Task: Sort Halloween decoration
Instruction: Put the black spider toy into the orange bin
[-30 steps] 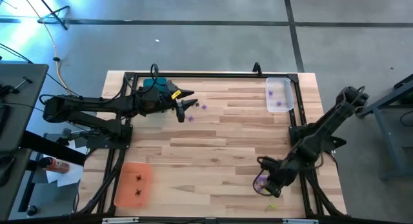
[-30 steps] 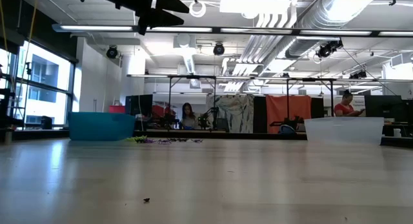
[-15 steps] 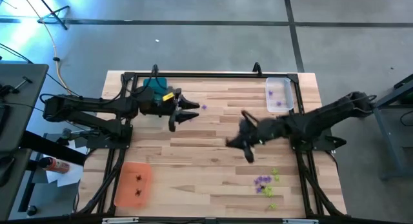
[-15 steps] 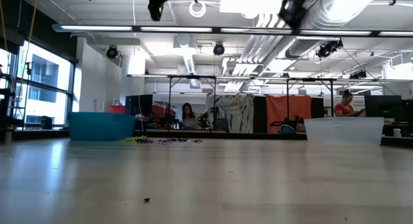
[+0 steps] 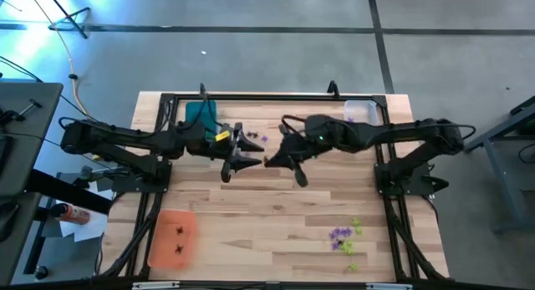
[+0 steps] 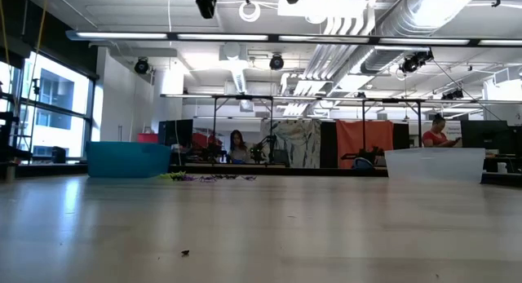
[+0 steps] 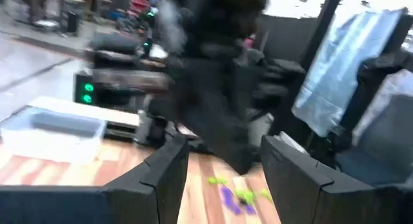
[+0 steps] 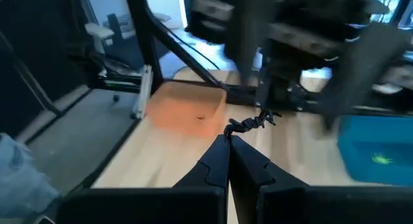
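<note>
The right gripper (image 8: 227, 139), fingers pressed together on a dark spiky trinket (image 8: 253, 123), hangs just beside the spread left gripper (image 5: 236, 148) over the table's middle, so the arms risk colliding and shaking it loose.

Halloween decoration (image 5: 343, 236) scattered on the table (image 5: 276, 215)

Tiny purple and lime-green spiky trinkets were seen clustered near the table's front right corner.

Both arms were matte black — jointed segments on black tubular frames at the table's sides. The left arm (image 5: 125, 139) carried a small yellow tag near its wrist; the right arm (image 5: 393, 135) showed a tiny green light and thin looping cable.
</note>
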`<state>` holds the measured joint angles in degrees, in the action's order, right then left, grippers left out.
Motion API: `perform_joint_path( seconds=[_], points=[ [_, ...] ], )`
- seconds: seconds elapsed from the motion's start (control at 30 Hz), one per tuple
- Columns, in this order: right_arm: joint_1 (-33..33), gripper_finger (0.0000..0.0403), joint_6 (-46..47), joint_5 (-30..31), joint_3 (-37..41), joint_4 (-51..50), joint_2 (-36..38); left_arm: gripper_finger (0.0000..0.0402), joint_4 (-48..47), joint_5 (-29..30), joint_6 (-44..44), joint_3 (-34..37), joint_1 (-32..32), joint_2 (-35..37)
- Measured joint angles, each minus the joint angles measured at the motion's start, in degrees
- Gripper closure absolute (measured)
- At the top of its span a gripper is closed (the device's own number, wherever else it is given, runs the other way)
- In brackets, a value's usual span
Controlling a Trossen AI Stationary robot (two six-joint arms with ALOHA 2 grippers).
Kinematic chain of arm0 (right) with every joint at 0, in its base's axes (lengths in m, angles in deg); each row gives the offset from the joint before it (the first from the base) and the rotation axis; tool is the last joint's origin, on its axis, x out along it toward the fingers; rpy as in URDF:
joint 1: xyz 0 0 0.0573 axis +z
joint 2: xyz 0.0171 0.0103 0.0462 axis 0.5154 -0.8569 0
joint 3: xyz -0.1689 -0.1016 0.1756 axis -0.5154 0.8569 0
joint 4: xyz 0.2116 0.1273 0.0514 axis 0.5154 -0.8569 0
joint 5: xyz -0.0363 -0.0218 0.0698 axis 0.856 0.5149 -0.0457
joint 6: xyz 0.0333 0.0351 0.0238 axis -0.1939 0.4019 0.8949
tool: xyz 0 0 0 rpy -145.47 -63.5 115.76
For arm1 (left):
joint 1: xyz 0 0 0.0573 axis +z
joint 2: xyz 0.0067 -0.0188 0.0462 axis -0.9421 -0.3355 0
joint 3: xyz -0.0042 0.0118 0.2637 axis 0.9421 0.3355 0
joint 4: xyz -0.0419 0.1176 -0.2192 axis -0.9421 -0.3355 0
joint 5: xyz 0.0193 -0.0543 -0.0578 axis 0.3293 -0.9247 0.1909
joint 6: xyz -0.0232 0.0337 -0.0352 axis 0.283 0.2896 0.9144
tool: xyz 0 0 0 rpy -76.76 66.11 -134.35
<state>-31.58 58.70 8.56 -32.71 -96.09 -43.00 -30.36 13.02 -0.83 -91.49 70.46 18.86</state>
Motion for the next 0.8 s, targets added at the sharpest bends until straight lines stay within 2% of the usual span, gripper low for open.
perform_joint_path(
  seconds=[0.13, 0.33, 0.5, 0.8],
  points=[
    [-1.81, 0.0403, -1.82, -2.67, -2.59, -4.45, -0.70, 0.0220, 0.01, -0.07, -1.73, -0.13, -0.95, 0.17],
    [-1.72, 0.0403, -3.79, -5.69, -3.70, -3.85, -0.68, 0.0220, 0.20, 0.87, -1.73, -0.18, -0.88, -0.23],
    [-1.56, 0.0403, -3.83, -5.73, -3.71, -4.19, -0.68, 0.0220, 1.98, 1.75, -1.72, -0.24, -0.83, -1.48],
    [-1.71, 0.0403, -3.79, -4.93, -3.71, -5.07, -0.68, 0.0220, 5.20, -0.76, -0.80, -0.18, -0.83, -3.75]
  ],
)
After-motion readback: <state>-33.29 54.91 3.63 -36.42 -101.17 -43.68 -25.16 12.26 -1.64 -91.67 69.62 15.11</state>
